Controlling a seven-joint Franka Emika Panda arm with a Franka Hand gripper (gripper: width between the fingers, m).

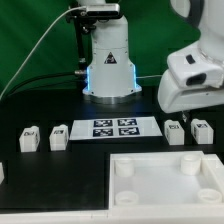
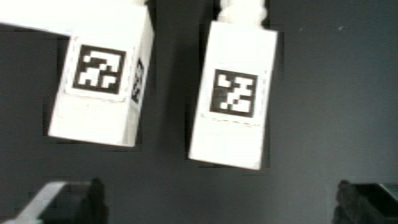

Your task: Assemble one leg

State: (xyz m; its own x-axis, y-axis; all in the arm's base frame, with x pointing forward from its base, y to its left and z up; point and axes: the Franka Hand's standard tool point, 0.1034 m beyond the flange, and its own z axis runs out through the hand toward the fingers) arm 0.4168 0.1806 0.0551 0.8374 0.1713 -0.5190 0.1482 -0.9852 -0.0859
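Black table (image 1: 60,180) with the loose parts lying on it. Centre: marker board (image 1: 113,127), flat. On the exterior view's left of it: outer left leg (image 1: 30,137) and inner left leg (image 1: 58,136). On the exterior view's right: inner right leg (image 1: 175,131) and outer right leg (image 1: 201,131). The legs of each pair lie side by side, apart. Foreground: square white top (image 1: 165,178). Behind the board: robot base (image 1: 108,75).

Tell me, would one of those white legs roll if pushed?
Probably not: the leg looks boxy with flat sides, so it should slide. It seems hard plastic, likely stiff and light. Its smooth faces might slip in the gripper.
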